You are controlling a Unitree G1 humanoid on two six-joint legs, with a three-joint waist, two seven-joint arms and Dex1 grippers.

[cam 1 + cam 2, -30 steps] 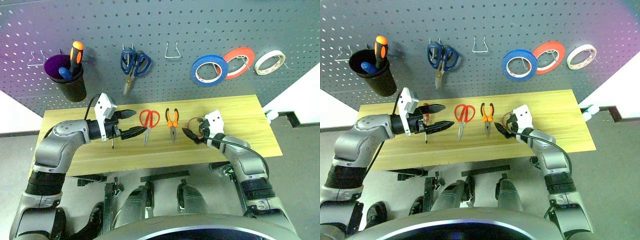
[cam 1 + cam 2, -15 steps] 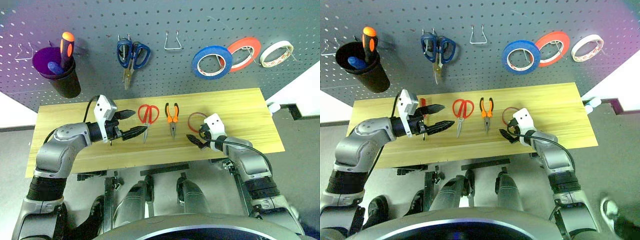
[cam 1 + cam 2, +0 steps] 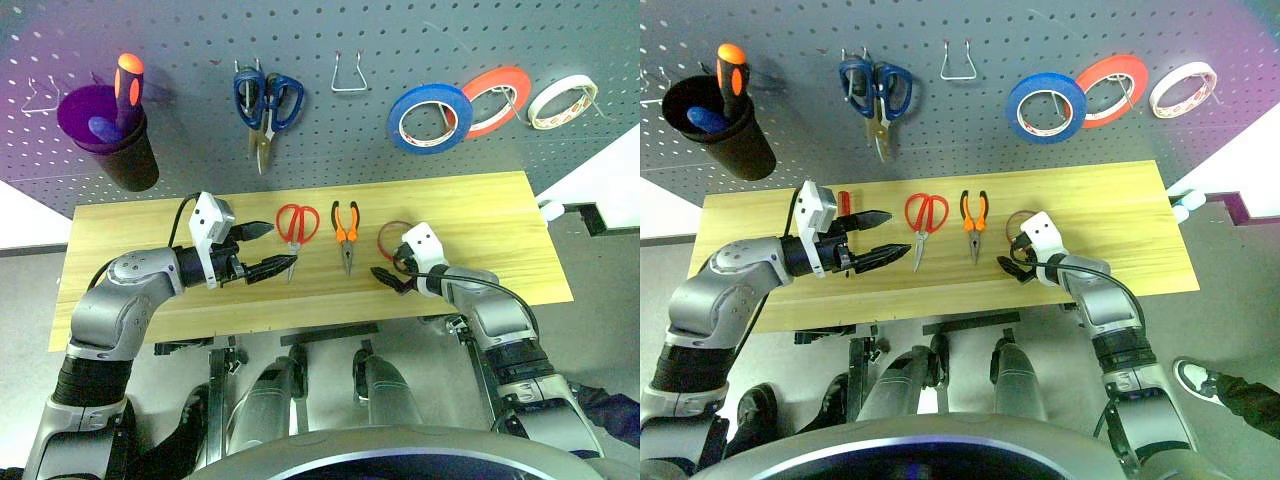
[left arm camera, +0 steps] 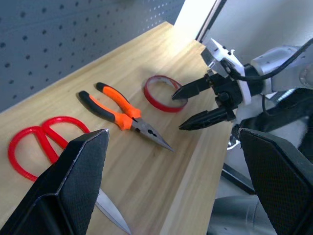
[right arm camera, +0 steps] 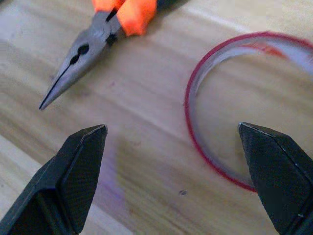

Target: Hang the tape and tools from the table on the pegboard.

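Facing you, the light yellowish plank table [image 3: 480, 205] carries the slim dark-red tape ring [image 3: 392, 238] right of centre, flat on the wood. Your right gripper [image 3: 384, 278] is down at the table astride the near-left rim of that ring, jaws spread wide and empty. Left of the ring lie the orange-and-black pliers [image 3: 346, 234], then the red-handled scissors [image 3: 295, 228]. Your left gripper [image 3: 266, 249], likewise wide open and empty, hangs just left of the scissors. Beyond stands the dark grey pegboard [image 3: 330, 40].
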